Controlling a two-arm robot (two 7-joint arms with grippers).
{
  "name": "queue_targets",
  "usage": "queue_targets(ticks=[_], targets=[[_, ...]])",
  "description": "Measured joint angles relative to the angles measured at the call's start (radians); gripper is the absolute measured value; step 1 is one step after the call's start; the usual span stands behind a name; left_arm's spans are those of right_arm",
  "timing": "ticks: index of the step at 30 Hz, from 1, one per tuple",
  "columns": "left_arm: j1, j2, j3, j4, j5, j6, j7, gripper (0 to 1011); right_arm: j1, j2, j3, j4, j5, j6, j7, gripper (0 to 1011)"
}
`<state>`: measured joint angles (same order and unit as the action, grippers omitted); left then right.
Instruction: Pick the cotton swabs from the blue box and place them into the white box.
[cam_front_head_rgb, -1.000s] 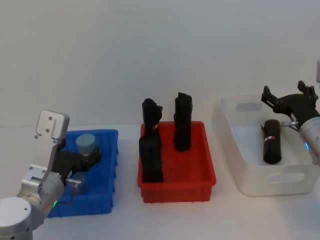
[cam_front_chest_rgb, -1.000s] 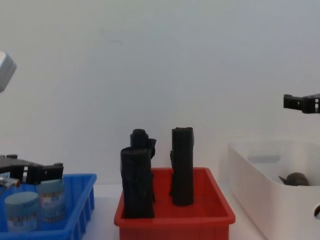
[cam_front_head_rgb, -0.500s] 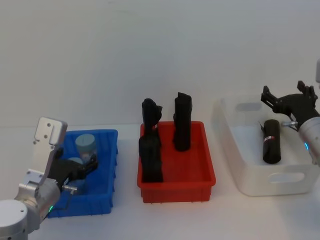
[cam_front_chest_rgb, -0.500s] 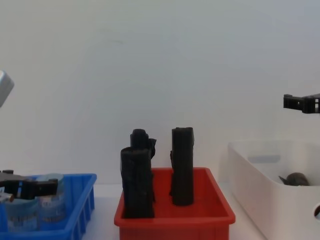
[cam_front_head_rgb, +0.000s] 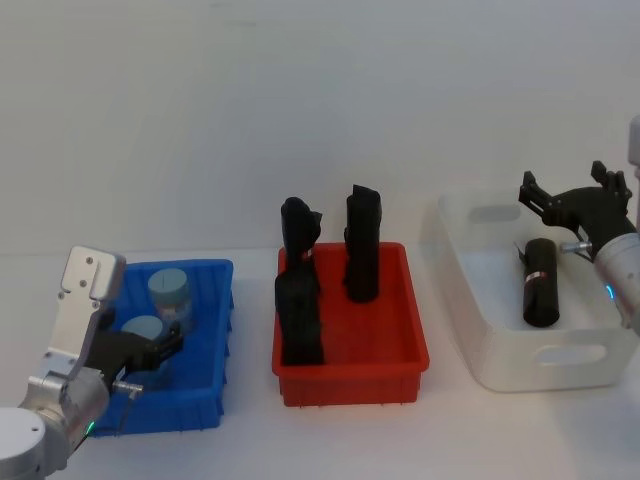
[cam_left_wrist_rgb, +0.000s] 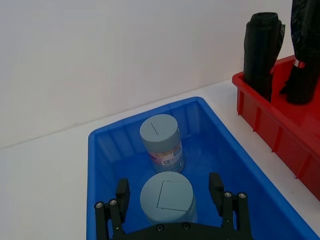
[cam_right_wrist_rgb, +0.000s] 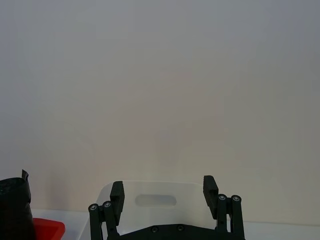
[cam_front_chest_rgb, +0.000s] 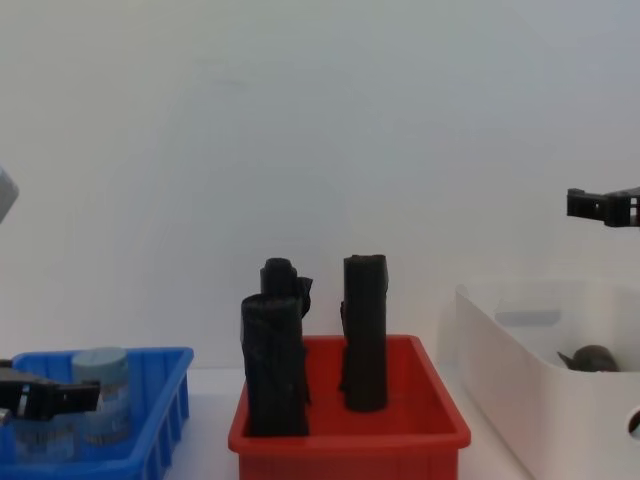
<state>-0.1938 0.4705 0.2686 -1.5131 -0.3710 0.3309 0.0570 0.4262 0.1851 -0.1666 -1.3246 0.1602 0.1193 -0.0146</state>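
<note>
Chest view's edge cuts off right pincer (cam_front_chest_rgb: 603, 207); left pincer (cam_left_wrist_rgb: 169, 184) body hides nearer cotton swabs (cam_left_wrist_rgb: 167, 202) tub's lid.

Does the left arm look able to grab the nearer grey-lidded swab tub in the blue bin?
Probably yes. The left claw is open with a finger on either side of the nearer clear grey-lidded tub in the bright blue plastic bin; nothing sits between, and the other tub stands farther back.

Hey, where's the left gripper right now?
Head view, lower left: the left gripper is down in the blue box, open jaws either side of the nearer swab tub, the other tub just behind it.
</note>
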Motion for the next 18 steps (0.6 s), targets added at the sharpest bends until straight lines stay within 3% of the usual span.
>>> queue_targets(ticks=[18], targets=[[-0.008, -0.010, -0.009, 0.060, -0.009, -0.006, -0.025, 1004, 0.000, 0.000, 0.000, 0.000, 0.000, 0.000, 0.000, 1001]])
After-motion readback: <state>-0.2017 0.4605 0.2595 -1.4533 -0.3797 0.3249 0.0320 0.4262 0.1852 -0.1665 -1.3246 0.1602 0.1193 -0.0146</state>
